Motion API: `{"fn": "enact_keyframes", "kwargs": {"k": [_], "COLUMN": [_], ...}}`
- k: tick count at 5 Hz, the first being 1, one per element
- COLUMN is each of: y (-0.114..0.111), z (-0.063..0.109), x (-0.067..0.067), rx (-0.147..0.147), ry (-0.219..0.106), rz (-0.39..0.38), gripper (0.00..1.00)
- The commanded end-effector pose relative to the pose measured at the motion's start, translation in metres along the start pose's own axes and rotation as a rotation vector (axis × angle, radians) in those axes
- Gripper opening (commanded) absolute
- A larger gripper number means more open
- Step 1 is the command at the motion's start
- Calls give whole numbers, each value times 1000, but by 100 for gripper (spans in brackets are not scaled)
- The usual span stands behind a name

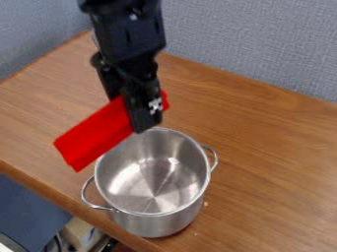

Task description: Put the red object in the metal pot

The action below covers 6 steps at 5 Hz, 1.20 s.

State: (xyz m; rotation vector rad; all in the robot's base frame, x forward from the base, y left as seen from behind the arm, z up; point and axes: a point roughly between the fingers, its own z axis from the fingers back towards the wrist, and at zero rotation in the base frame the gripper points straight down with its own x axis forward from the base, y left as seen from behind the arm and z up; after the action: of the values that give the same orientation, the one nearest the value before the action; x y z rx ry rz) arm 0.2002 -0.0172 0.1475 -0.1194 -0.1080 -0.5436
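Hanging above the brown wooden bench [263, 118], the black gripper [137, 106] points down and is clamped on one end of the bright red, elongated rectangular block [93, 138], which slants down toward the lower left, clear of the wood. The block's gripped end sits just over the far-left rim of the round, shiny stainless-steel pot [153, 183], while its free end juts out past the pot's left side. Standing upright near the bench's front edge, the pot shows two small loop handles at its rim.
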Motion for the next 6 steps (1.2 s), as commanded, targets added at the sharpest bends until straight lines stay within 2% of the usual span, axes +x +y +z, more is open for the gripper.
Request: {"fn": "enact_keyframes", "kwargs": {"k": [1,2,3,4,5,6], "y": [3,15,15,7,6,0], "z": [-8,-9,-19,-42,-59,-80], "x": [5,1,-9,-16,-12,-7], "rx": [-11,7,13,27,38,22], "ry": [14,32,51,61,62,84], "rz": [-78,-107,-139,-152,-101,-62], "gripper": [0,100,100,100,100,100]}}
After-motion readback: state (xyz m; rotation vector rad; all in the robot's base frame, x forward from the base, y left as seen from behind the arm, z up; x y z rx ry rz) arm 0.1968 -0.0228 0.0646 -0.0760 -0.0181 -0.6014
